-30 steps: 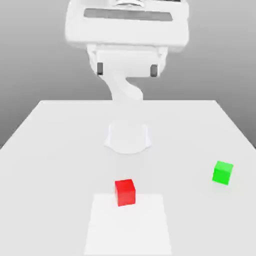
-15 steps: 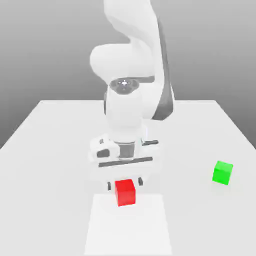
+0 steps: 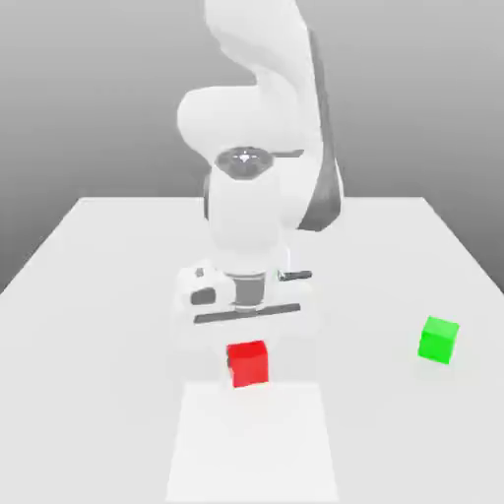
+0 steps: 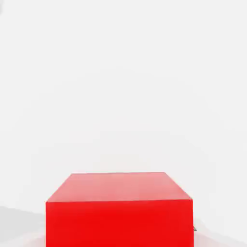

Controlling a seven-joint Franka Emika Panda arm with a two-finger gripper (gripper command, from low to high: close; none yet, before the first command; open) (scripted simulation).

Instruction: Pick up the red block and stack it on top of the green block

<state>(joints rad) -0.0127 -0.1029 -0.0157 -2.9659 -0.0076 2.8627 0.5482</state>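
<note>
The red block [image 3: 248, 364] is a small bright red cube near the table's front middle, raised a little off the surface. My gripper [image 3: 248, 352] reaches straight down onto it from the white hand [image 3: 241, 300] and is shut on it. In the hand view the red block [image 4: 119, 212] sits very close, with its top and one side face showing. The green block [image 3: 438, 340] rests alone on the table at the exterior view's right, well apart from the gripper.
The white table [image 3: 98, 295] spreads wide around both cubes. A paler square patch [image 3: 251, 443] lies on it just in front of the red block. The bulky white arm [image 3: 261, 197] rises behind the hand at the table's middle.
The arm came down from high above onto the red block, the fingers closed on it, and the block now sits slightly higher than before. The green block has not moved.
</note>
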